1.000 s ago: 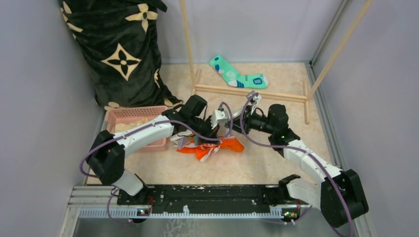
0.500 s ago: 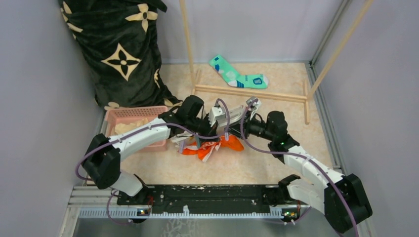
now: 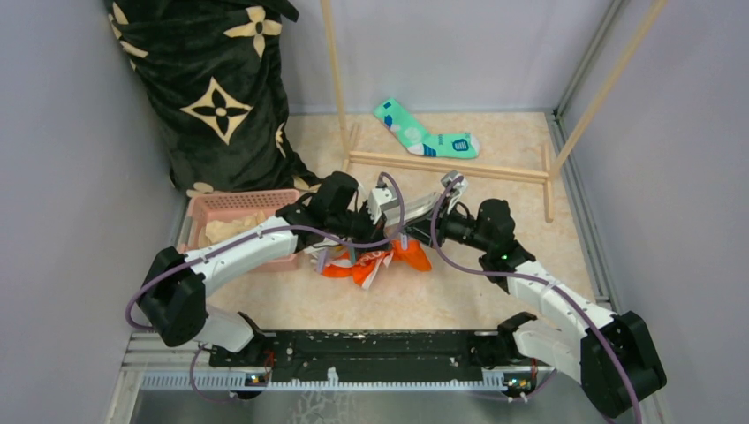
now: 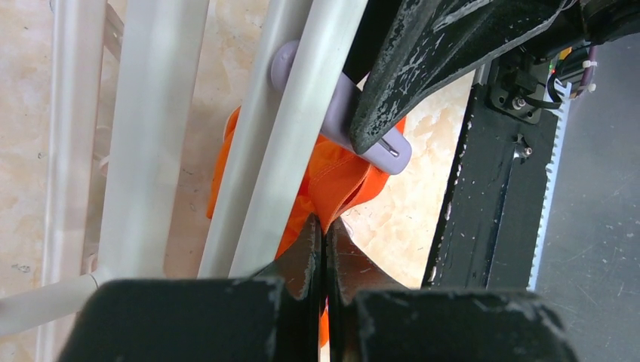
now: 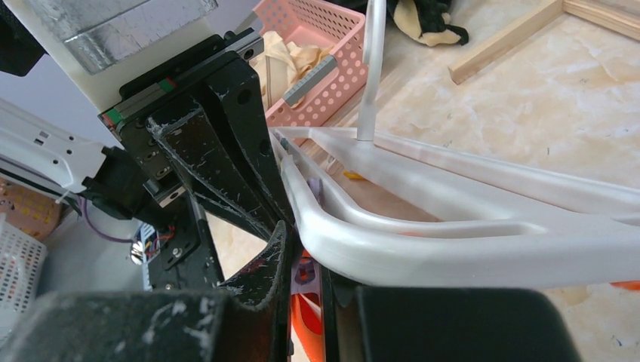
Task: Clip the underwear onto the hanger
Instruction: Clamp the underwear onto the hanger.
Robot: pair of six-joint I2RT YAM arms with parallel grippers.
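Observation:
The orange underwear (image 3: 382, 261) lies crumpled on the floor between the two arms. My left gripper (image 4: 325, 226) is shut on a raised fold of the underwear (image 4: 343, 177). The white hanger (image 4: 302, 113) runs diagonally just above that fold, and a lavender clothespin (image 4: 341, 113) hangs from its bar. My right gripper (image 5: 304, 264) is shut on that clothespin, with the hanger (image 5: 453, 249) rim lying across its fingers. In the top view both grippers meet tip to tip over the underwear, left gripper (image 3: 371, 237) and right gripper (image 3: 402, 231), and they hide most of the hanger.
A pink basket (image 3: 238, 208) holding cream cloth stands left of the underwear. The wooden rack (image 3: 442, 165) crosses behind the arms, with a teal sock (image 3: 424, 137) beyond it. A black flowered blanket (image 3: 212, 88) fills the back left corner. Walls close in on both sides.
The left gripper has risen a little, and the underwear's raised part has gone with it. Neither grip has changed.

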